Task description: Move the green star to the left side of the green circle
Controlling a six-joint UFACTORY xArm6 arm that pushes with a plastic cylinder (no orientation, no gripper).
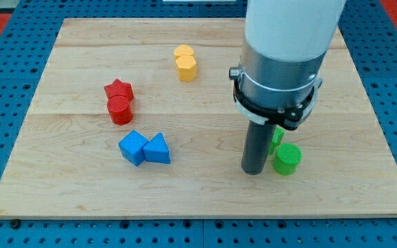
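Observation:
The green circle (287, 159) stands on the wooden board (81, 186) at the view's lower right. The green star (276, 138) lies just above it and touches it, mostly hidden behind the rod. My tip (253, 171) rests on the board just left of the green circle and below-left of the green star, close to both.
A red star (118, 89) and a red cylinder (120, 109) sit together at the left. A blue cube (134, 147) and a blue triangle (158, 149) lie below them. Two yellow blocks (185, 62) sit at the top centre.

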